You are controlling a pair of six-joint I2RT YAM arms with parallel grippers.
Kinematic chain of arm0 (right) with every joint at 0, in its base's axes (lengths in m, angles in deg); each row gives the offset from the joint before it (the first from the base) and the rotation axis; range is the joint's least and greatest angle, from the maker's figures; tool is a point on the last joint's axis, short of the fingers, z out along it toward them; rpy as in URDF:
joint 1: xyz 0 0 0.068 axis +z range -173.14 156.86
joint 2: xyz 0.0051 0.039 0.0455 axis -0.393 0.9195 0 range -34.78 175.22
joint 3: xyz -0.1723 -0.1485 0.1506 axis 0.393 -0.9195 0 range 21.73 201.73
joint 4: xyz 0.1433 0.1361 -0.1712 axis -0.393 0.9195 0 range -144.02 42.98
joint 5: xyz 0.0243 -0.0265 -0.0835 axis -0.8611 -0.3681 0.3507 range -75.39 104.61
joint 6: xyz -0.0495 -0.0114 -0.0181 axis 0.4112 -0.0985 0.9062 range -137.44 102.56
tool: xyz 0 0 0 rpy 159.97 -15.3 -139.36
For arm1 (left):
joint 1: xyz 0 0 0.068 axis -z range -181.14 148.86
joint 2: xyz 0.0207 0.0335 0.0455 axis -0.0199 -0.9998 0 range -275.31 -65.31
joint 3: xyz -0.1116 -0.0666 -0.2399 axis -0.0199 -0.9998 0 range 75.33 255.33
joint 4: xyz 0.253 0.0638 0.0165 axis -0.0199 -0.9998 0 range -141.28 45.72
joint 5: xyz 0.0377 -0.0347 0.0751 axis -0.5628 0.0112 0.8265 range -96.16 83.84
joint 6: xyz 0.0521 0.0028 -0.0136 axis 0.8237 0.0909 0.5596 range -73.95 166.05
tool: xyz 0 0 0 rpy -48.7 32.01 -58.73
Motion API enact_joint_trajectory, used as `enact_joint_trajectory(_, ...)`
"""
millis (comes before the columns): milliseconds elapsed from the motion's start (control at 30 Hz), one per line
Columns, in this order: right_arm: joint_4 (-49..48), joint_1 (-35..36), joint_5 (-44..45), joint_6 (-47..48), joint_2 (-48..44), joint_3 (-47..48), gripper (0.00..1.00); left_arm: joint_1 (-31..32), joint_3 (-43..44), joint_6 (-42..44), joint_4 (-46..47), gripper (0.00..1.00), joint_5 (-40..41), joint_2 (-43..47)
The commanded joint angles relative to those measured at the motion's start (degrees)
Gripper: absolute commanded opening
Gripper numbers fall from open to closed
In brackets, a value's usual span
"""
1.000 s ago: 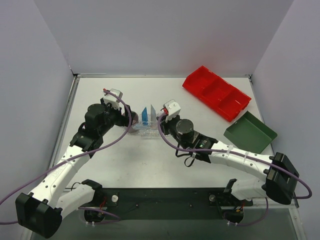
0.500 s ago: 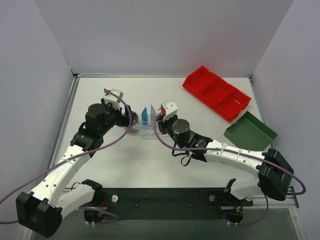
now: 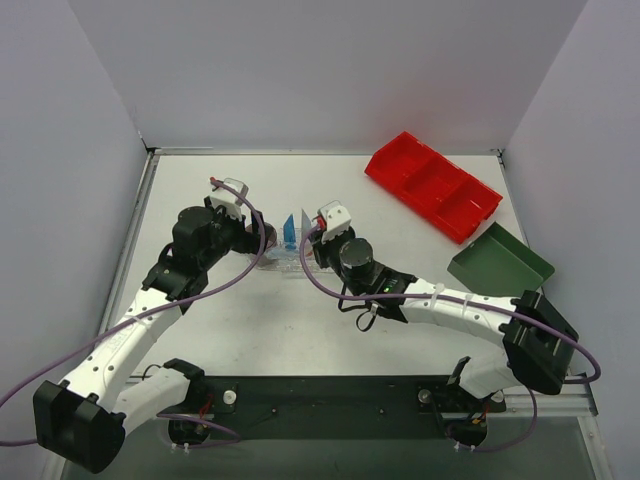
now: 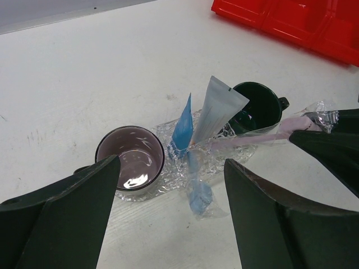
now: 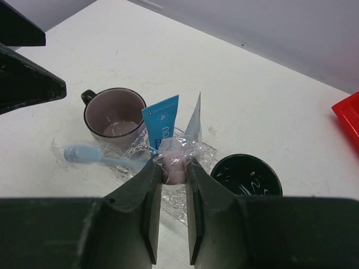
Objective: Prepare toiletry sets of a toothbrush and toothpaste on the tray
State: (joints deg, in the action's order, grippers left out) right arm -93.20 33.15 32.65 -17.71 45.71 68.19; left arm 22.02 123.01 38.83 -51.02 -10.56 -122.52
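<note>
Two tubes, the blue tube [image 4: 182,130] and white tube [image 4: 217,107], lean upright on the tray [image 4: 162,130]. The right gripper [image 5: 173,168] pinches the wrapped pink toothbrush [image 4: 263,134] tight, right over the tray. A sloppy release could topple them, or send it toward the mug [image 4: 255,106] at two o'clock. The left gripper [image 4: 171,168] hovers wide apart, empty.

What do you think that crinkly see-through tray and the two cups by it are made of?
The tray looks like clear textured plastic: the white table shows through it and its bumpy surface glints. The mauve cup and the dark green mug look like glazed ceramic, with thick rims and glossy highlights inside, though shiny plastic cannot be ruled out.
</note>
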Motion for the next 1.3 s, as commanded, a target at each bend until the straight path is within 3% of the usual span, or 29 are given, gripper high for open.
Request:
enact_joint_trajectory(0, -6.3, -0.3, 1.5, -0.4, 0.9, -0.2, 0.00, -0.1, 0.8, 0.2, 1.2, 0.85, -0.7, -0.2)
enact_joint_trajectory(1267, -13.1, -0.7, 4.5, -0.2, 7.2, -2.2, 0.00, -0.1, 1.0, 0.2, 1.4, 0.85, -1.4, -1.5)
